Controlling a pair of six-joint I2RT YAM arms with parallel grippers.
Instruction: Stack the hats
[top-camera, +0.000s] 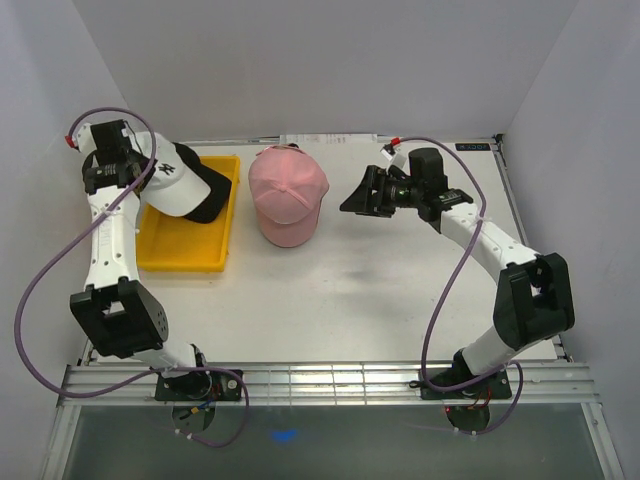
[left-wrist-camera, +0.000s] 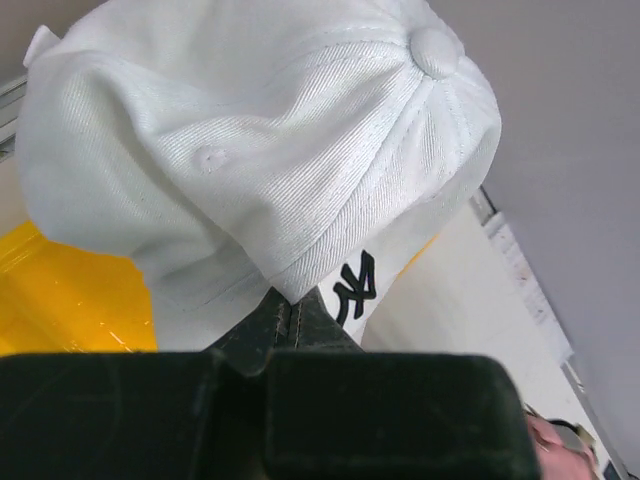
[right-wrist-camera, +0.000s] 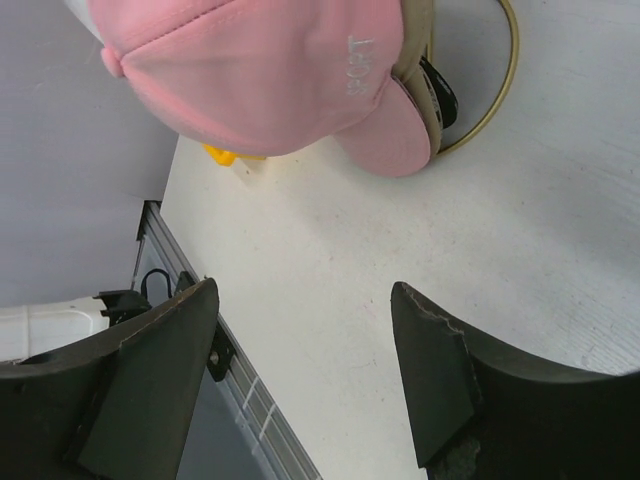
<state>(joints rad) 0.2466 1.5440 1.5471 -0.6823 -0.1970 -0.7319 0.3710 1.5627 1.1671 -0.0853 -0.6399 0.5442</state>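
My left gripper (top-camera: 138, 172) is shut on a white hat (top-camera: 172, 178) with a black logo and dark brim, and holds it over the far end of the yellow tray (top-camera: 190, 250). In the left wrist view the white hat (left-wrist-camera: 260, 140) fills the frame, pinched at my gripper (left-wrist-camera: 280, 315). A pink hat (top-camera: 287, 195) tops a pile at the table's far middle. In the right wrist view the pink hat (right-wrist-camera: 260, 80) lies over a tan hat (right-wrist-camera: 418, 40) and a black one (right-wrist-camera: 441, 97). My right gripper (top-camera: 360, 196) is open and empty to the right of the pile, and its jaws (right-wrist-camera: 305, 290) stand wide apart.
A gold wire ring (right-wrist-camera: 508, 70) of the stand shows under the pile. The table's near rail (top-camera: 330, 380) runs along the front. White walls close in the left, back and right sides.
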